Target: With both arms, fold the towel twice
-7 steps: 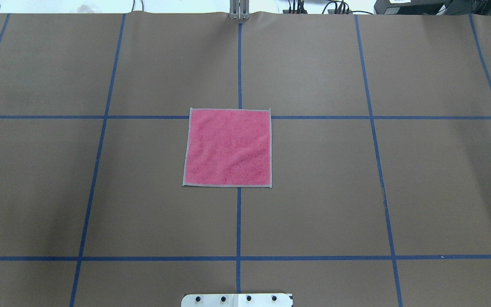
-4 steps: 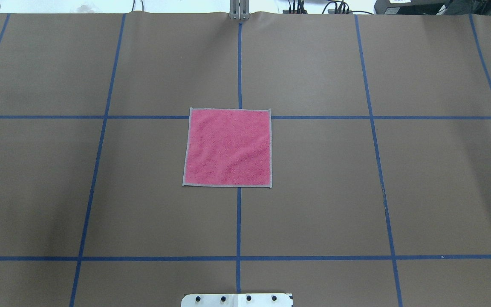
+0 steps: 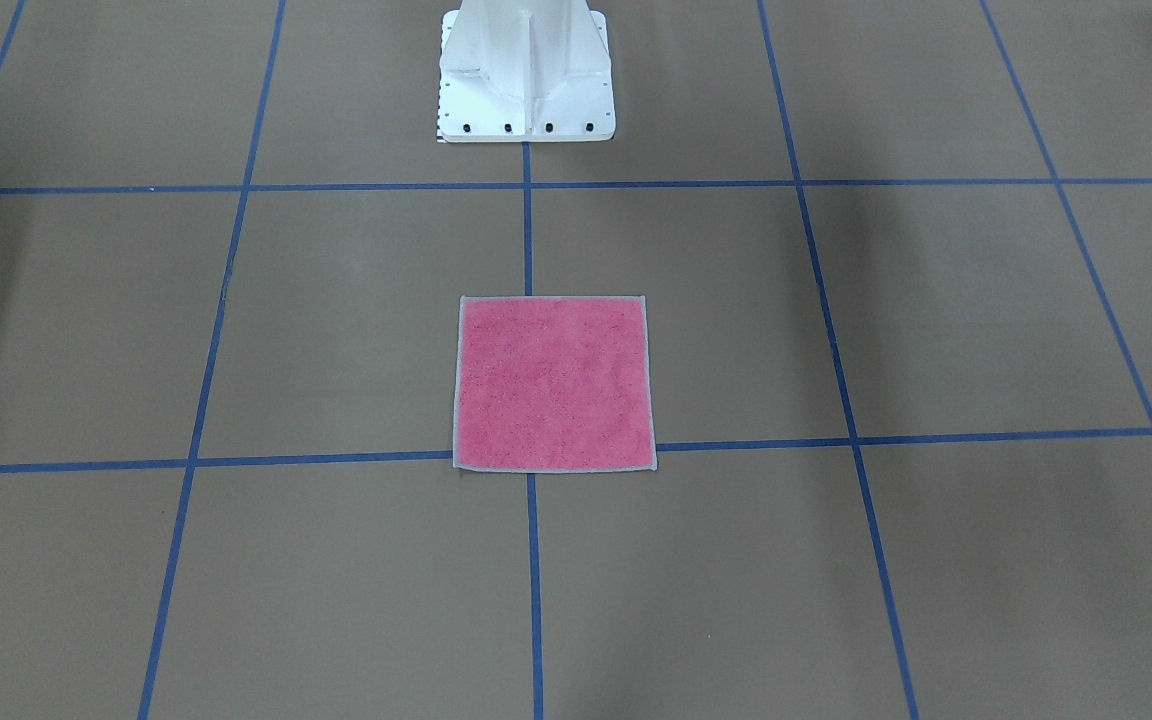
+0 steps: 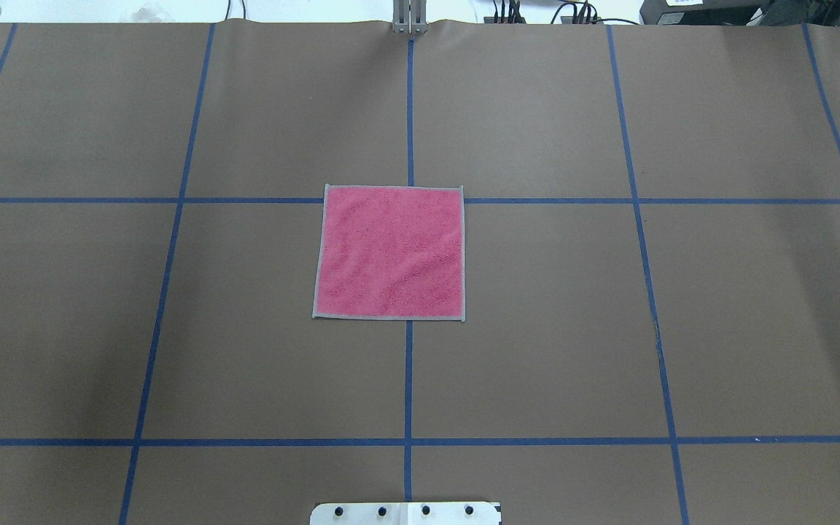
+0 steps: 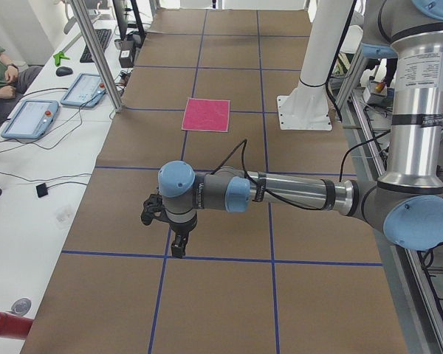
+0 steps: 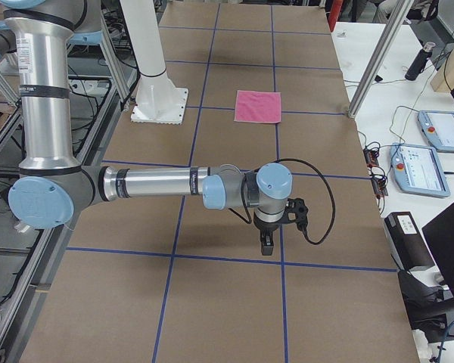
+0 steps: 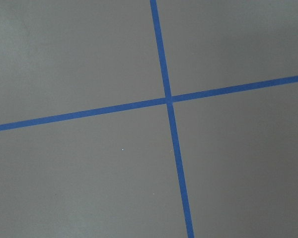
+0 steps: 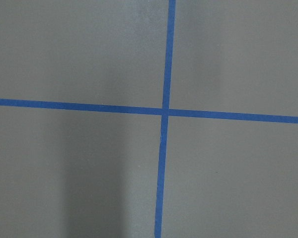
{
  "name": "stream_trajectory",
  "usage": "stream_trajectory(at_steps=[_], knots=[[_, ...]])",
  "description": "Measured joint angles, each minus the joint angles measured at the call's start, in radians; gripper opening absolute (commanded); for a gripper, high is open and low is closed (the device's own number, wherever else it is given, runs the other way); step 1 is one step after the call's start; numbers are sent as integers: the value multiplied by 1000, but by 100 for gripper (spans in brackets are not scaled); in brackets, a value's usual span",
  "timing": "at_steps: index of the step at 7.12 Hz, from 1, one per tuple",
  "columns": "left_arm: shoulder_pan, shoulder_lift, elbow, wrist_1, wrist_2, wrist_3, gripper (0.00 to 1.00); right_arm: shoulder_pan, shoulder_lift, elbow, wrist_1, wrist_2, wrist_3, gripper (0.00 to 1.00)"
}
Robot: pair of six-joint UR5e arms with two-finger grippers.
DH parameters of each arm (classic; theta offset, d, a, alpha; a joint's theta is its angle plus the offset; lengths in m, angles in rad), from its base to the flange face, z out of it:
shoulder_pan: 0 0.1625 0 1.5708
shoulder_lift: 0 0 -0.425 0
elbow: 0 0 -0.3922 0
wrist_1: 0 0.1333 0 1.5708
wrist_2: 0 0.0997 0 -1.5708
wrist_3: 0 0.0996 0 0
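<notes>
The towel (image 4: 389, 251) lies flat and unfolded, pink face up with a pale grey hem, at the middle of the brown table (image 4: 573, 328); it also shows as towel (image 3: 554, 383), towel (image 5: 206, 114) and towel (image 6: 258, 106). Both arms reach out low over the table ends, far from the cloth. The left gripper (image 5: 179, 247) points down above a blue tape crossing, as does the right gripper (image 6: 267, 246). They appear only in the side views, so I cannot tell whether they are open or shut. Both wrist views show only bare table and tape lines.
A white pedestal base (image 3: 526, 75) stands at the robot's edge of the table. Blue tape lines (image 4: 408, 379) grid the surface. Beside the table are a seated person's arm (image 5: 4, 77), tablets (image 5: 29, 118), control pendants (image 6: 420, 166) and metal frame posts (image 5: 96, 51).
</notes>
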Motion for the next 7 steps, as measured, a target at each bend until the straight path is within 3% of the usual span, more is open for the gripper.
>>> stream_trajectory(at_steps=[3,5,7], knots=[[39,-100,2,0,-1,-3,100,-127,135,25,-9,-12,194,100],[66,-140,-4,-21,-4,-13,100,-170,213,6,5,-2,229,100],[126,-180,-3,-107,-6,-161,100,-245,247,-1,52,58,239,100]])
